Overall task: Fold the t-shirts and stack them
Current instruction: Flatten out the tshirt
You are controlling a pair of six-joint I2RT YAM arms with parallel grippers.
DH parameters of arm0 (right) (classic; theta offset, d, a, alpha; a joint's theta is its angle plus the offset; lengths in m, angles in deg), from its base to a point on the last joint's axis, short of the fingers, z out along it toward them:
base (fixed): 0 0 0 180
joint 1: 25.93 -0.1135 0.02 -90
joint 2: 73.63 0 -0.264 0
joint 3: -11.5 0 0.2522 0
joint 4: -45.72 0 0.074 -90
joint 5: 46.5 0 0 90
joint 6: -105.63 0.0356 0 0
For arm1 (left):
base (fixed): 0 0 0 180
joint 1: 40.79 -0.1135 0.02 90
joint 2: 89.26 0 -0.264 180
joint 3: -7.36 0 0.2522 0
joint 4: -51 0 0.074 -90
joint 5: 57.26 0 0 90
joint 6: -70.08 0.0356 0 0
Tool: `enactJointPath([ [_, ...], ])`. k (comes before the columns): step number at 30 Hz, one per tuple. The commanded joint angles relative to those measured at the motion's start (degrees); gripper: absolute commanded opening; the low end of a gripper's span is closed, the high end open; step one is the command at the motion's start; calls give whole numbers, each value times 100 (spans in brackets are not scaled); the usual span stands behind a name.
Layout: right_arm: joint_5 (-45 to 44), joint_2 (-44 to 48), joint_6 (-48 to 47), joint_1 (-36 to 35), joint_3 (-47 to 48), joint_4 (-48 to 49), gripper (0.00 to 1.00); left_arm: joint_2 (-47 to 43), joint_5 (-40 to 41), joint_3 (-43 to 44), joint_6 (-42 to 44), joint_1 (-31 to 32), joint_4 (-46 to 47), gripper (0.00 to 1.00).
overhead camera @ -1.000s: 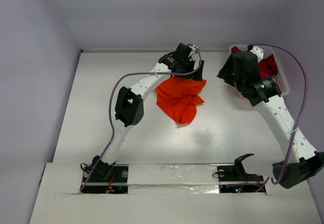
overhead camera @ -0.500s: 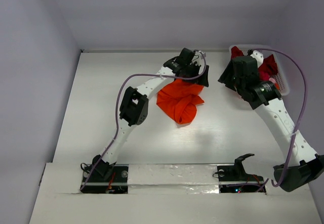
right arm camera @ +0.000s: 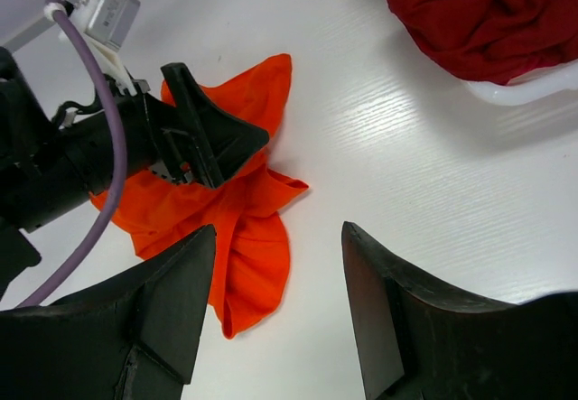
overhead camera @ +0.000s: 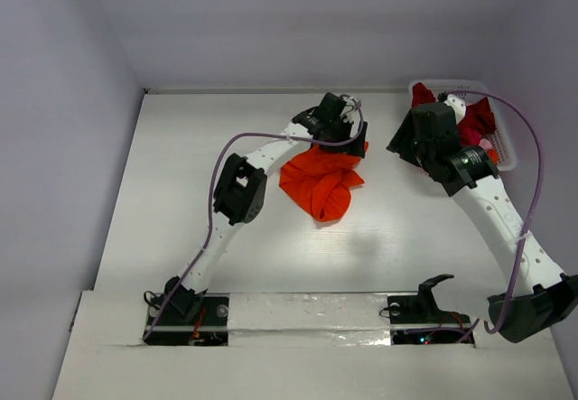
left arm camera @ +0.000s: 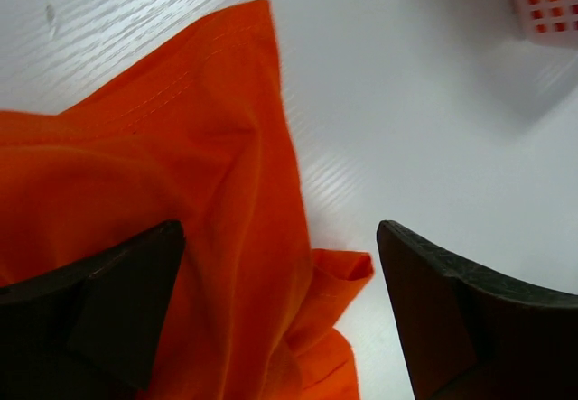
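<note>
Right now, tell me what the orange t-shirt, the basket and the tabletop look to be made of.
Orange t-shirt: soft matte cloth, probably cotton knit; it creases and shows a stitched hem.
Basket: likely white moulded plastic, from its regular square-holed lattice.
Tabletop: white, slightly glossy board with fine linear grain, perhaps laminate.

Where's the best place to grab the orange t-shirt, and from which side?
Probably the stitched hem corner of the orange t-shirt, from above with the open left gripper: it lies flat and free on the table, while the rest is bunched.
</note>
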Motion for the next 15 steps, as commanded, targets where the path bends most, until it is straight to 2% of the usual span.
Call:
enactJointPath([
  [1,21,102,52,30,136,197,63,-184,449,-254,80,42,49,87],
  [4,39,102,52,30,92,223,63,-185,625,-290,141,42,-12,80],
  [6,56,102,52,30,74,249,63,-176,765,-290,177,42,-73,70],
  [9,100,102,69,30,31,293,63,-184,827,-360,194,42,-118,49],
  [10,118,102,78,30,13,337,63,-202,827,-403,177,42,-109,36],
  [13,162,58,105,30,-22,364,63,-263,845,-483,107,42,-65,25],
  [15,171,49,122,30,-49,372,63,-334,889,-527,89,42,14,20],
])
